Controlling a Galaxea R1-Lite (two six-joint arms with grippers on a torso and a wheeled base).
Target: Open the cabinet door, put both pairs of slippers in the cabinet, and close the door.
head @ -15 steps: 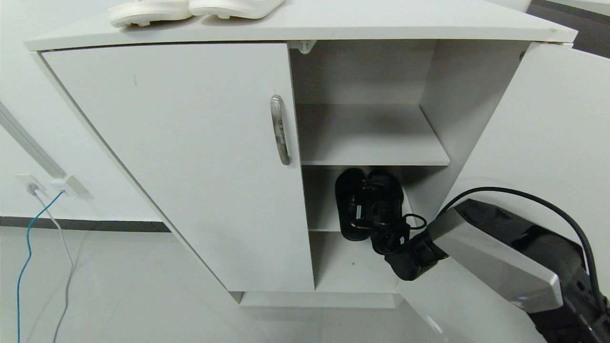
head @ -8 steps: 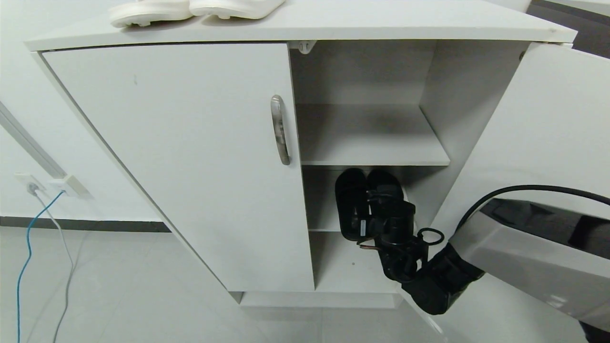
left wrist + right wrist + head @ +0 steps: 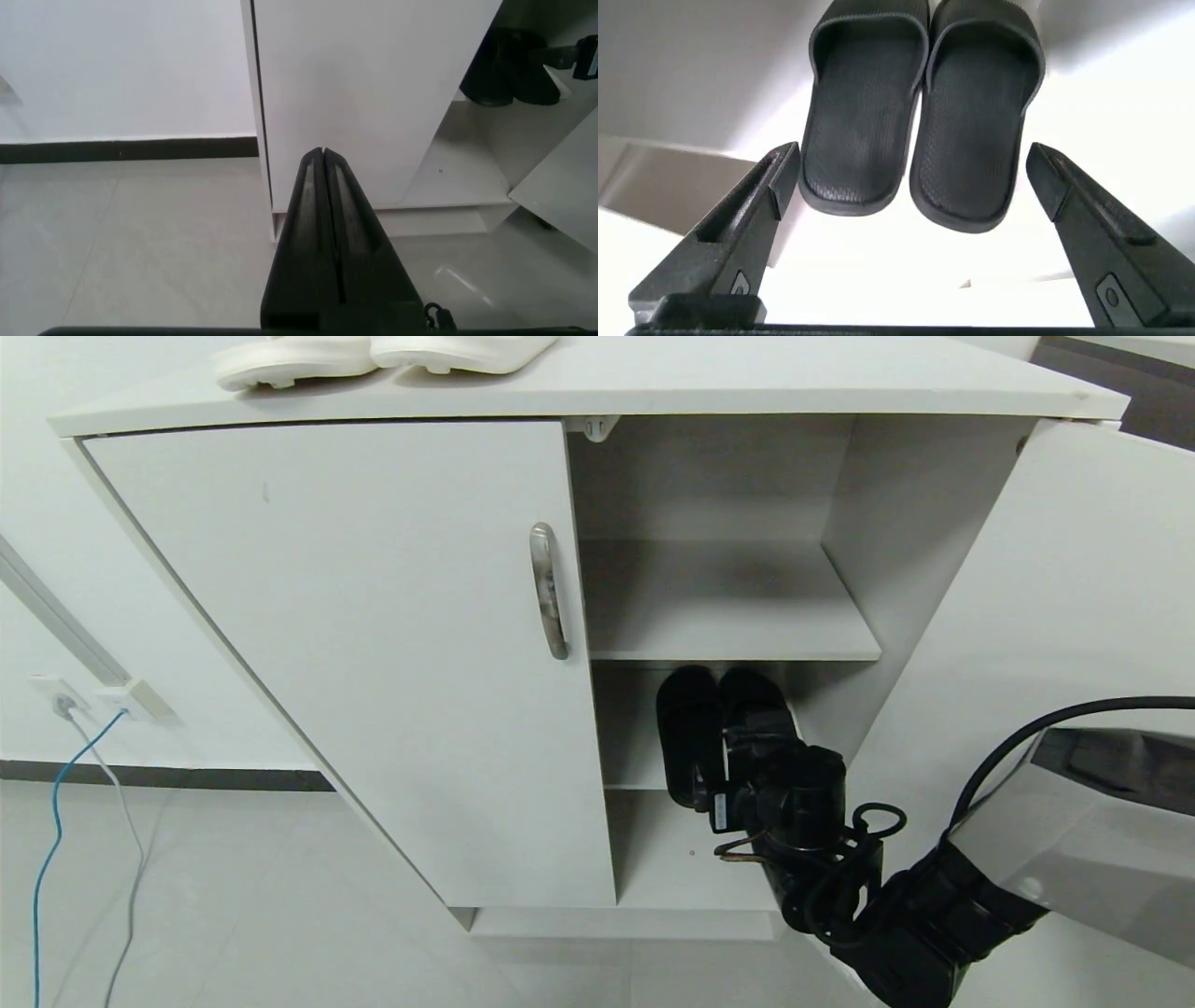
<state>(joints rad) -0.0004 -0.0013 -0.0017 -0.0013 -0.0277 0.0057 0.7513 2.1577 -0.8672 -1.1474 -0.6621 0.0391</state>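
Nearest us, the left end effector [image 3: 322, 161] hangs low over the floor [image 3: 112, 252] in front of the cabinet, its fingers clenched together on nothing. The right end effector [image 3: 913, 154] sits at the open right side of the cabinet, jaws spread wide and empty, level with the middle shelf [image 3: 630, 756]. Just beyond its fingertips the black slippers [image 3: 864, 112] lie side by side on that shelf, touching along their inner edges, toes pointing inward. We judge this pair placed.

The right door [image 3: 1074, 597] stands swung open; the left door [image 3: 355, 635], with its metal handle [image 3: 549, 590], is closed. Farthest off, the white slippers [image 3: 373, 353] rest on the cabinet top [image 3: 747, 378], side by side near its edge.

We take the white pair to be moulded foam: light, springy and a little grippy, unlikely to be damaged. We would pinch both slippers together across their outer sides, as a soft sole may bow under a squeeze and one slipper could slide out.
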